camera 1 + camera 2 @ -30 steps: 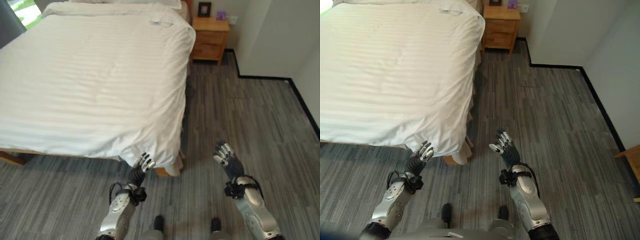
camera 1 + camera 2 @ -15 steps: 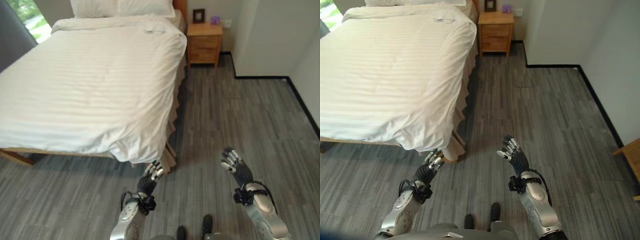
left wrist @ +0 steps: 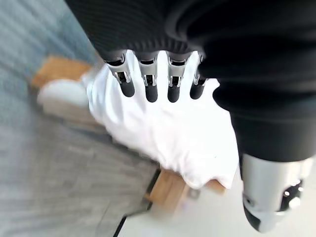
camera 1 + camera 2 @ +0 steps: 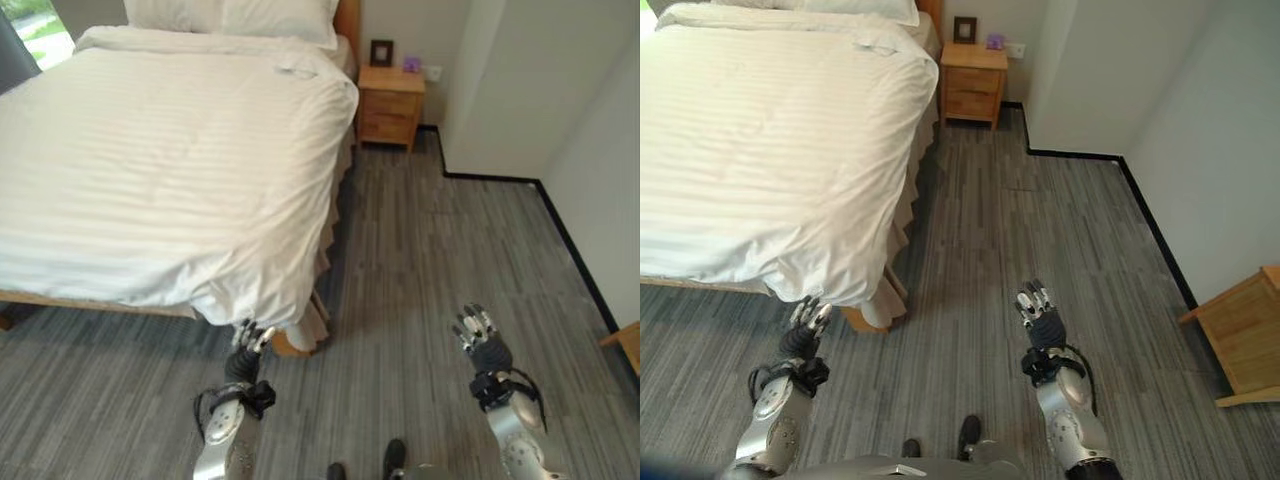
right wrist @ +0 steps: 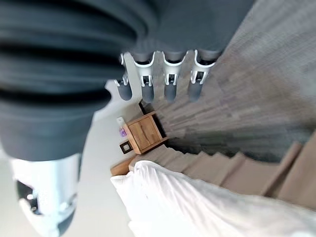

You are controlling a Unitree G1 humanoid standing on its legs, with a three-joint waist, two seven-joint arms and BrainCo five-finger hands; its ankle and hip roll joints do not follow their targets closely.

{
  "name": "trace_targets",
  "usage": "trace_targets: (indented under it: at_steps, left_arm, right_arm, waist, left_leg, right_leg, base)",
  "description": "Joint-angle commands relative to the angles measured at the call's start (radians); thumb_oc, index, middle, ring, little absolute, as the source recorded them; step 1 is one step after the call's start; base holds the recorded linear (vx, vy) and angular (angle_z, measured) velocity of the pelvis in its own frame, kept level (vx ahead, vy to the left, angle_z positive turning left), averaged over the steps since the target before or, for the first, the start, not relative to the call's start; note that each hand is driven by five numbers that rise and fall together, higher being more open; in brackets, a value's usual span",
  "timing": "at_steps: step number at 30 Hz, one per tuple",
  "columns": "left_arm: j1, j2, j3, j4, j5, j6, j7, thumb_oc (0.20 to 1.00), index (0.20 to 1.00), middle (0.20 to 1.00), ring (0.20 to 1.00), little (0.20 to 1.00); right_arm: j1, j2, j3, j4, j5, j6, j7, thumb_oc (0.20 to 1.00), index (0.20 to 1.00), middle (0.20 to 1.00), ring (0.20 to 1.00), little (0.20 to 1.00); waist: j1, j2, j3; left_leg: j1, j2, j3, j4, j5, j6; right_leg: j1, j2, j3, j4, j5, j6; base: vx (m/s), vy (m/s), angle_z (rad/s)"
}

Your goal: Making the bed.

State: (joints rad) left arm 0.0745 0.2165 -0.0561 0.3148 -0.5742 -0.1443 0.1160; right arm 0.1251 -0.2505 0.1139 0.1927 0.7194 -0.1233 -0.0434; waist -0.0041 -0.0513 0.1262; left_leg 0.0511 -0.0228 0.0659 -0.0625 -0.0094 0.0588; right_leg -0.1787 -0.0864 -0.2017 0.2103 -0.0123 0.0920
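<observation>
While the duvet [image 4: 170,150] corner overhangs, left hand [image 4: 250,340] hovers just beside it.

A matt white striped cloth duvet [image 4: 170,150] covered the bed. The nightstand [image 4: 390,103] was warm wood, the floor [image 4: 440,260] grey wood-grain plank.

The two head views look steeply down from beyond the foot corner of the bed [image 4: 180,150], sharing it, the floor [image 4: 1020,230] and the nightstand [image 4: 390,103] by the far wall. Each wrist view looks close along its own fingers: the left at the bed's foot corner, the right towards the nightstand.
</observation>
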Motion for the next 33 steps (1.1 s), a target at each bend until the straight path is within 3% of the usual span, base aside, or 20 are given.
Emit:
trace_targets:
  at_steps: [1, 3, 4, 5, 6, 7, 8, 9, 10, 11, 13, 15, 16, 17, 18, 20, 24, 26, 30, 33]
  left_arm:
    - [-0.049, 0.064, 0.017, -0.046, -0.014, -0.06, -0.018, 1.0, 1.0, 1.0, 1.0, 1.0]
    - [-0.044, 0.065, 0.023, -0.045, -0.024, -0.064, -0.019, 1.0, 1.0, 1.0, 1.0, 1.0]
    - [-0.021, 0.066, 0.033, -0.042, -0.032, -0.07, -0.021, 1.0, 1.0, 1.0, 1.0, 1.0]
    - [-0.021, 0.066, 0.033, -0.042, -0.032, -0.07, -0.021, 1.0, 1.0, 1.0, 1.0, 1.0]
    - [-0.001, 0.061, 0.051, -0.035, -0.059, -0.065, -0.038, 1.0, 1.0, 1.0, 1.0, 1.0]
    - [0.017, 0.057, 0.053, -0.031, -0.066, -0.057, -0.054, 1.0, 1.0, 1.0, 1.0, 1.0]
    - [0.017, 0.057, 0.053, -0.031, -0.066, -0.057, -0.054, 1.0, 1.0, 1.0, 1.0, 1.0]
    - [0.022, 0.04, 0.057, -0.024, -0.085, -0.054, -0.058, 1.0, 1.0, 1.0, 1.0, 1.0]
    - [0.016, 0.024, 0.056, -0.018, -0.105, -0.05, -0.062, 1.0, 1.0, 1.0, 1.0, 1.0]
    - [0.011, 0.014, 0.05, -0.012, -0.113, -0.044, -0.073, 1.0, 1.0, 1.0, 1.0, 1.0]
    - [0.013, 0.007, 0.046, -0.01, -0.114, -0.042, -0.078, 1.0, 1.0, 1.0, 1.0, 1.0]
    - [0.033, -0.014, 0.029, -0.025, -0.114, -0.032, -0.096, 1.0, 1.0, 1.0, 1.0, 1.0]
    - [0.033, -0.014, 0.028, -0.025, -0.115, -0.032, -0.096, 1.0, 1.0, 1.0, 1.0, 1.0]
    - [0.037, -0.025, 0.013, -0.021, -0.127, -0.031, -0.105, 1.0, 1.0, 1.0, 1.0, 1.0]
    - [0.037, -0.025, 0.012, -0.021, -0.127, -0.032, -0.105, 1.0, 1.0, 1.0, 1.0, 1.0]
    - [0.029, -0.029, -0.023, -0.02, -0.138, -0.03, -0.104, 1.0, 1.0, 1.0, 1.0, 1.0]
    - [0.013, -0.029, -0.057, -0.019, -0.142, -0.026, -0.106, 1.0, 1.0, 1.0, 1.0, 1.0]
    - [0.012, -0.023, -0.069, -0.022, -0.142, -0.022, -0.11, 1.0, 1.0, 1.0, 1.0, 1.0]
    - [0.001, -0.002, -0.068, -0.036, -0.126, -0.017, -0.107, 1.0, 1.0, 1.0, 1.0, 1.0]
    - [0.003, 0.009, -0.037, -0.04, -0.122, -0.029, -0.09, 1.0, 1.0, 1.0, 1.0, 1.0]
  right_arm:
    - [-0.027, 0.025, 0.001, -0.045, -0.055, -0.032, 0.023, 1.0, 1.0, 1.0, 1.0, 1.0]
    - [-0.028, 0.031, 0.006, -0.043, -0.048, -0.033, 0.029, 1.0, 1.0, 1.0, 1.0, 1.0]
    - [-0.033, 0.036, 0.02, -0.045, -0.018, -0.038, 0.046, 1.0, 1.0, 1.0, 1.0, 1.0]
    - [-0.033, 0.036, 0.02, -0.044, -0.017, -0.038, 0.046, 1.0, 1.0, 1.0, 1.0, 1.0]
    - [-0.024, 0.039, 0.032, -0.046, 0.012, -0.031, 0.071, 1.0, 1.0, 1.0, 1.0, 1.0]
    - [-0.022, 0.031, 0.035, -0.044, 0.016, -0.028, 0.077, 1.0, 1.0, 1.0, 1.0, 1.0]
    - [-0.021, 0.031, 0.035, -0.043, 0.016, -0.029, 0.077, 1.0, 1.0, 1.0, 1.0, 1.0]
    - [-0.006, 0.006, 0.026, -0.041, 0.013, -0.034, 0.07, 1.0, 1.0, 1.0, 1.0, 1.0]
    - [0.002, -0.005, 0.014, -0.041, 0.03, -0.041, 0.066, 1.0, 1.0, 1.0, 1.0, 1.0]
    - [0.011, -0.015, 0.007, -0.039, 0.039, -0.037, 0.071, 1.0, 1.0, 1.0, 1.0, 1.0]
    - [0.011, -0.025, 0.004, -0.033, 0.032, -0.03, 0.074, 1.0, 1.0, 1.0, 1.0, 1.0]
    - [0.006, -0.046, -0.018, -0.003, 0.001, -0.016, 0.075, 1.0, 1.0, 1.0, 1.0, 1.0]
    - [0.006, -0.046, -0.018, -0.002, 0.001, -0.017, 0.075, 1.0, 1.0, 1.0, 1.0, 1.0]
    - [0.011, -0.04, -0.032, 0.009, -0.009, -0.019, 0.069, 1.0, 1.0, 1.0, 1.0, 1.0]
    - [0.012, -0.04, -0.032, 0.008, -0.009, -0.018, 0.069, 1.0, 1.0, 1.0, 1.0, 1.0]
    - [0.006, -0.022, -0.034, 0.02, -0.011, -0.028, 0.049, 1.0, 1.0, 1.0, 1.0, 1.0]
    - [0.012, -0.008, -0.012, 0.009, -0.011, -0.026, 0.069, 1.0, 1.0, 1.0, 1.0, 1.0]
    - [0.007, -0.003, 0.0, 0.017, -0.025, -0.023, 0.067, 1.0, 1.0, 1.0, 1.0, 1.0]
    - [-0.023, 0.029, 0.017, 0.021, 0.007, -0.026, 0.065, 1.0, 1.0, 1.0, 1.0, 1.0]
    - [-0.04, 0.015, 0.034, 0.009, -0.049, -0.02, 0.064, 1.0, 1.0, 1.0, 1.0, 1.0]
  waist:
    - [0.019, -0.009, 0.017]
    - [0.026, -0.014, 0.009]
    - [0.039, -0.025, -0.004]
    - [0.038, -0.023, -0.003]
    - [0.04, -0.031, -0.016]
    - [0.037, -0.026, -0.02]
    - [0.036, -0.023, -0.021]
    - [0.032, -0.011, -0.012]
    - [0.025, -0.015, 0.003]
    - [0.017, -0.023, 0.011]
    - [0.018, -0.033, 0.017]
    - [0.048, -0.058, 0.022]
    - [0.049, -0.058, 0.023]
    - [0.052, -0.062, 0.009]
    - [0.053, -0.062, 0.01]
    - [0.05, -0.047, -0.017]
    - [0.035, -0.033, -0.028]
    - [0.031, -0.028, -0.035]
    - [0.034, -0.026, -0.027]
    - [0.045, -0.03, -0.019]
  left_leg:
    - [0.083, 0.116, 0.059, 0.006, -0.066, -0.102]
    - [0.093, 0.132, 0.066, 0.003, -0.065, -0.116]
    - [0.107, 0.169, 0.084, 0.005, -0.059, -0.144]
    - [0.109, 0.171, 0.083, 0.004, -0.059, -0.145]
    - [0.115, 0.21, 0.102, 0.017, -0.04, -0.175]
    - [0.103, 0.247, 0.1, 0.043, -0.006, -0.193]
    - [0.102, 0.251, 0.098, 0.044, -0.006, -0.195]
    - [0.037, 0.306, 0.062, 0.166, 0.113, -0.211]
    - [-0.011, 0.323, 0.045, 0.251, 0.159, -0.204]
    - [-0.043, 0.32, 0.037, 0.302, 0.168, -0.191]
    - [-0.062, 0.293, 0.017, 0.349, 0.156, -0.189]
    - [-0.115, 0.145, -0.071, 0.355, 0.075, -0.167]
    - [-0.113, 0.145, -0.07, 0.355, 0.074, -0.166]
    - [-0.102, 0.096, -0.057, 0.265, 0.021, -0.142]
    - [-0.098, 0.095, -0.055, 0.263, 0.02, -0.142]
    - [-0.078, 0.018, -0.058, 0.112, 0.01, -0.102]
    - [-0.062, 0.005, -0.05, 0.07, 0.034, -0.093]
    - [-0.041, -0.002, -0.062, 0.056, 0.02, -0.08]
    - [-0.031, -0.002, -0.024, 0.065, 0.006, -0.073]
    - [-0.035, -0.002, -0.009, 0.076, -0.008, -0.067]
  right_leg:
    - [0.103, -0.234, 0.01, -0.11, 0.189, 0.094]
    - [0.113, -0.26, -0.002, -0.141, 0.213, 0.107]
    - [0.128, -0.256, -0.03, -0.192, 0.221, 0.131]
    - [0.131, -0.254, -0.032, -0.194, 0.222, 0.13]
    - [0.147, -0.218, -0.047, -0.221, 0.18, 0.13]
    - [0.164, -0.179, -0.037, -0.246, 0.15, 0.117]
    - [0.165, -0.176, -0.039, -0.248, 0.15, 0.115]
    - [0.198, -0.108, -0.026, -0.271, 0.107, 0.068]
    - [0.22, -0.089, -0.032, -0.283, 0.094, 0.041]
    - [0.236, -0.079, -0.035, -0.293, 0.085, 0.022]
    - [0.244, -0.077, -0.042, -0.298, 0.08, 0.015]
    - [0.247, -0.075, -0.007, -0.298, 0.076, 0.012]
    - [0.248, -0.076, -0.006, -0.298, 0.075, 0.013]
    - [0.244, -0.067, -0.001, -0.298, 0.072, 0.015]
    - [0.246, -0.067, 0.001, -0.298, 0.071, 0.016]
    - [0.24, -0.034, 0.009, -0.298, 0.069, 0.019]
    - [0.25, -0.011, 0.017, -0.298, 0.056, 0.014]
    - [0.262, -0.008, 0.025, -0.298, 0.048, 0.015]
    - [0.269, -0.022, 0.024, -0.287, 0.05, 0.023]
    - [0.263, -0.032, 0.029, -0.271, 0.047, 0.026]
  base:
    - [0.05, -0.319, -0.05]
    - [0.08, -0.319, -0.35]
    - [0.12, -0.417, -0.39]
    - [0.13, -0.542, -0.69]
    - [0.08, -0.413, -0.52]
    - [0.08, -0.417, -0.32]
    - [0.02, -0.46, 0.05]
    - [-0.04, -0.475, 0.06]
    - [-0.04, -0.603, 0.22]
    - [-0.03, -0.408, 0.34]
    - [0.0, -0.207, 0.23]
    - [0.03, -0.229, -0.25]
    - [0.08, -0.227, -0.63]
    - [0.06, -0.077, -0.44]
    - [0.09, -0.091, -0.36]
    - [0.1, -0.008, -0.1]
    - [0.1, 0.038, -0.12]
    - [0.11, 0.09, -0.02]
    - [0.07, 0.116, -0.1]
    - [0.05, 0.069, -0.19]
